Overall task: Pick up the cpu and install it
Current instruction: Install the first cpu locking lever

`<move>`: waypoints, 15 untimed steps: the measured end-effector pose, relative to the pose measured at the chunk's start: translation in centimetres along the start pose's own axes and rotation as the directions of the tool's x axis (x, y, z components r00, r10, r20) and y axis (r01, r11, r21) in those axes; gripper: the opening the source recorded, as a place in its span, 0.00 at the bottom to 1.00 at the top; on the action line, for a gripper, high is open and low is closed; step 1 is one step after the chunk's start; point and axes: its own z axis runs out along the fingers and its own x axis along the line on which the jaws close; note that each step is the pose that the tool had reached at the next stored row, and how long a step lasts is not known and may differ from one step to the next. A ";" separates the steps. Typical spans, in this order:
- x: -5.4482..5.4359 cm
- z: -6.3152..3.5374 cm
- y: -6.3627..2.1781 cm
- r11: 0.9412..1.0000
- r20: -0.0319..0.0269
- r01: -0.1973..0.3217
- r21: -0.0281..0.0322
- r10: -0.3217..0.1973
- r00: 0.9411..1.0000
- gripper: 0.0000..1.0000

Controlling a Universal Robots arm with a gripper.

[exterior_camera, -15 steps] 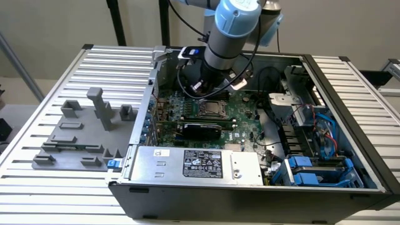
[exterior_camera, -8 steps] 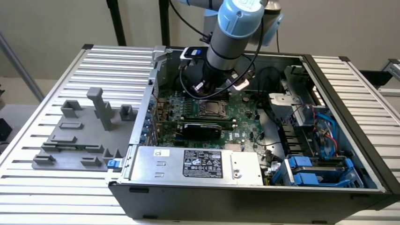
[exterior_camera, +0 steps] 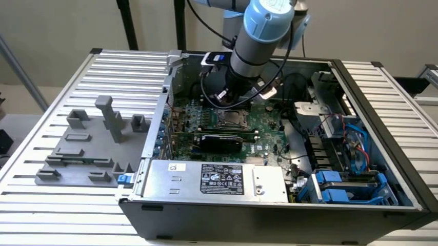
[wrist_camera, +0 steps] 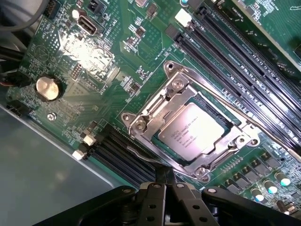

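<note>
My claw [wrist_camera: 165, 181] is closed on nothing, fingertips pressed together just above the motherboard [wrist_camera: 117, 56]. The cpu [wrist_camera: 190, 132] already sits in the socket frame [wrist_camera: 155, 110], silver top showing, near the middle of the board inside the open computer case [exterior_camera: 383, 154] on the desk [exterior_camera: 123, 66].

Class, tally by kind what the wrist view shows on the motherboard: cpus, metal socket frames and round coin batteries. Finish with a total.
cpu: 1
socket frame: 1
coin battery: 1
Total: 3
</note>
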 end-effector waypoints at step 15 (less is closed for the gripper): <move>0.8 0.21 -0.05 1.000 0.006 0.001 -0.006 -0.001 1.000 0.11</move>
